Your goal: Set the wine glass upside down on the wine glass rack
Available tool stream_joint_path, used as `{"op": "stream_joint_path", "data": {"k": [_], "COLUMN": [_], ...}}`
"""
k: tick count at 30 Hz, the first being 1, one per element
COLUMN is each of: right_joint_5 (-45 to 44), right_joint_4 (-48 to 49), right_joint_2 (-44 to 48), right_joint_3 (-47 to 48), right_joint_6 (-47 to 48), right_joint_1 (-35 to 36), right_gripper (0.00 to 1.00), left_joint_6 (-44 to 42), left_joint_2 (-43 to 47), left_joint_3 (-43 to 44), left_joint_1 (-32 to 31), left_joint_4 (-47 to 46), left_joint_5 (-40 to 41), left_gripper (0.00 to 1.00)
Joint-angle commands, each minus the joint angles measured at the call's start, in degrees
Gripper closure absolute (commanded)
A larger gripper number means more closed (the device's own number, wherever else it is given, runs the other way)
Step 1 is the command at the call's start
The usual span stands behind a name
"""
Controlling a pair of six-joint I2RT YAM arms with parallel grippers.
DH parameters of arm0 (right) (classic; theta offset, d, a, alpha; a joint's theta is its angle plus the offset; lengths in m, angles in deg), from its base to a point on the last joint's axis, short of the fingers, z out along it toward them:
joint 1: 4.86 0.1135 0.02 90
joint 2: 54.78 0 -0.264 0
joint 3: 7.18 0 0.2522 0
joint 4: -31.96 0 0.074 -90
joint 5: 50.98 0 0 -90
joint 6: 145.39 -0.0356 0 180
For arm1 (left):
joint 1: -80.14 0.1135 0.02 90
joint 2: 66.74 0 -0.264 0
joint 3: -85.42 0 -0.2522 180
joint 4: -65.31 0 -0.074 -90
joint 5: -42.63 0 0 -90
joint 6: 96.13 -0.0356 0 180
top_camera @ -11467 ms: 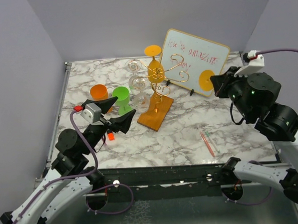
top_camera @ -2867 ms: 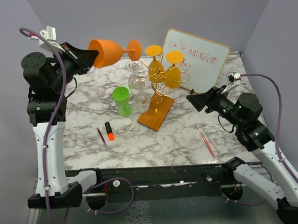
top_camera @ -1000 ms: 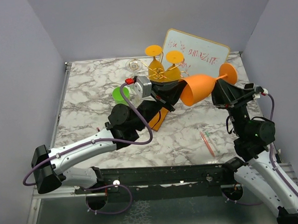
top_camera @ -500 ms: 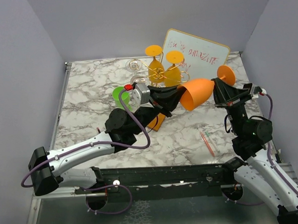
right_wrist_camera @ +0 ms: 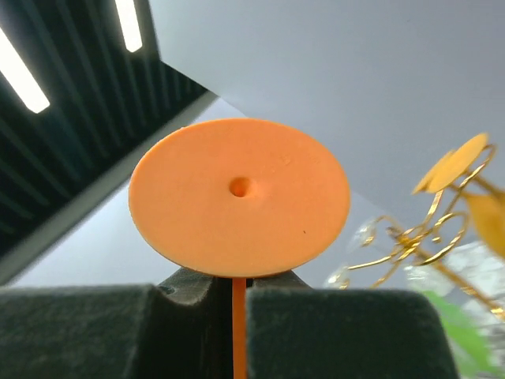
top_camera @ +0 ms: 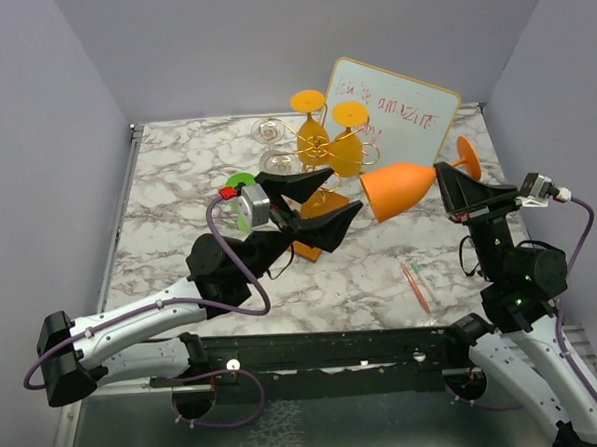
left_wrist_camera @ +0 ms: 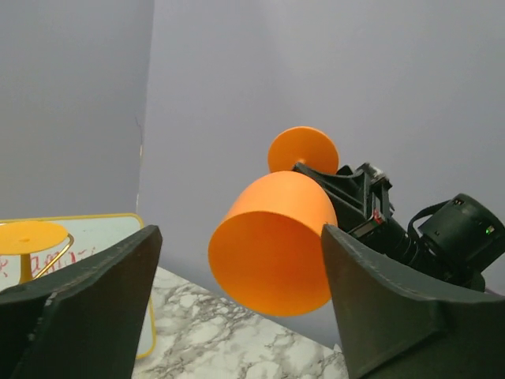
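Observation:
My right gripper (top_camera: 453, 189) is shut on the stem of an orange wine glass (top_camera: 397, 190), which it holds on its side in the air with the bowl pointing left. From the right wrist, the round foot (right_wrist_camera: 239, 208) stands above the shut fingers (right_wrist_camera: 347, 332), the stem pinched between them. My left gripper (top_camera: 343, 191) is open just left of the bowl and does not touch it; its wrist view looks into the bowl's mouth (left_wrist_camera: 272, 245) between the fingers (left_wrist_camera: 394, 308). The gold wine glass rack (top_camera: 320, 154) stands behind, and two orange glasses (top_camera: 350, 146) hang on it upside down.
A whiteboard (top_camera: 402, 103) leans behind the rack at the back right. A green cup (top_camera: 238, 185) stands left of my left gripper. Clear glasses (top_camera: 272, 131) hang on the rack's left side. Pens (top_camera: 417, 282) lie on the marble table (top_camera: 166, 170) at the front right.
The left gripper has opened, let go of the bowl and drawn back to the left. The right gripper has shut on the stem and now carries the glass alone.

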Motion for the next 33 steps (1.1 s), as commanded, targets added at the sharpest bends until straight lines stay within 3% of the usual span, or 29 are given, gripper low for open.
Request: {"op": "stream_joint_path", "data": {"k": [1,5,13,18,29,33], "right_joint_5": [2.14,5.83,18.83,26.75,32.78,35.08], "right_joint_4": [-8.61,-16.6,-25.71,-32.06,-30.37,-29.83], "right_joint_2": [0.61,-0.36,-0.97,-2.79,-3.77,-4.21], "right_joint_3": [5.22,9.8,13.69,17.05,15.1,14.63], "right_joint_6": [21.87,37.63,59.98,69.03,77.11,77.8], "right_joint_1": [-0.24,-0.23,-0.23,-0.23,-0.21,-0.23], "right_gripper": [0.99,0.99,0.99,0.99,0.99,0.99], "left_joint_6": [2.71,5.5,13.06,21.43,34.44,43.05], "left_joint_2": [4.09,3.9,-0.12,-4.78,-11.13,-12.9], "left_joint_3": [-0.97,6.44,21.21,31.59,33.05,29.15], "left_joint_1": [-0.31,-0.25,-0.31,0.04,4.86,8.25], "left_joint_4": [3.81,19.3,42.23,53.17,48.09,38.95], "left_joint_5": [0.73,2.04,4.34,2.87,-13.87,-22.25], "left_gripper": [0.1,0.01,0.01,0.01,0.02,0.22]}}
